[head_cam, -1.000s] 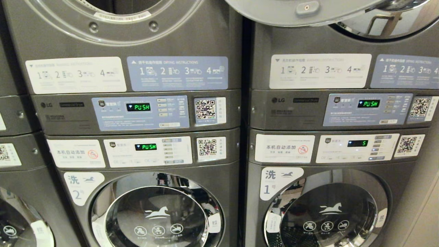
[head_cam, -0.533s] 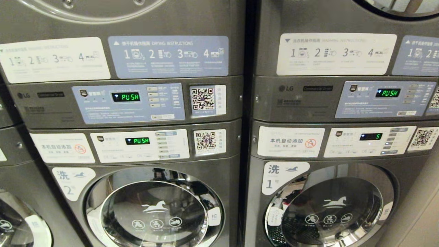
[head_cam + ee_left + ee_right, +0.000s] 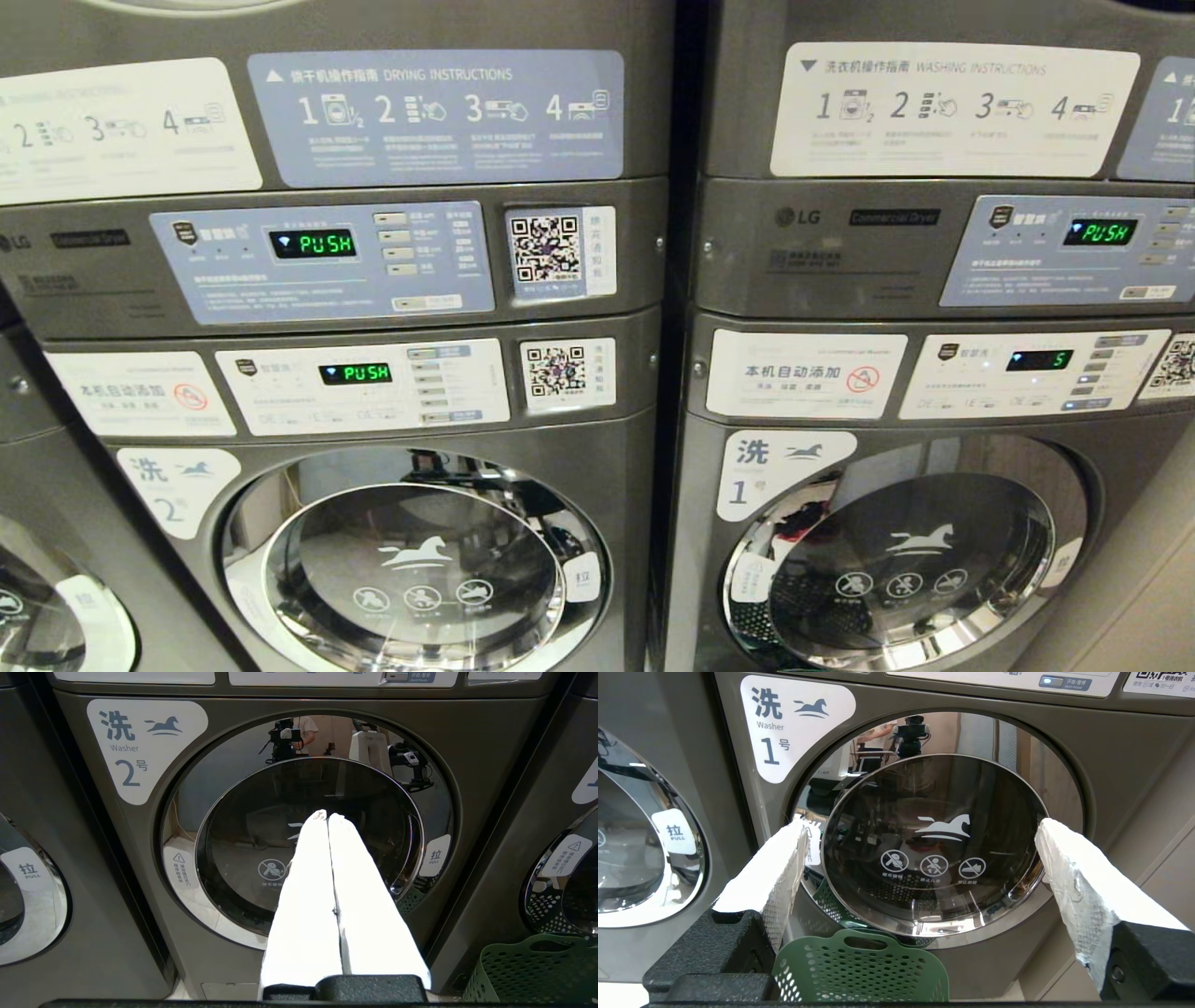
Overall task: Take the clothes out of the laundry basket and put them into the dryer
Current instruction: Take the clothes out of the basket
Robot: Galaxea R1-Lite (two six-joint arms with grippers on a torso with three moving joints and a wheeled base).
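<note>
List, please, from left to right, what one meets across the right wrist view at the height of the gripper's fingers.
"拉 PULL" label on the neighbouring door → one white finger → round glass door of washer 1 with its horse logo → the other white finger.

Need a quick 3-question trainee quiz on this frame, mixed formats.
1. True or false: the right hand is open and holds nothing.
2. The green laundry basket stands on the floor before which washer? A) No. 1 B) No. 2
3. Fill in: the lower right machine's display shows ___, while the other three displays show PUSH.

Key: 1 true; 2 A, washer No. 1; 3 the digit 5.
</note>
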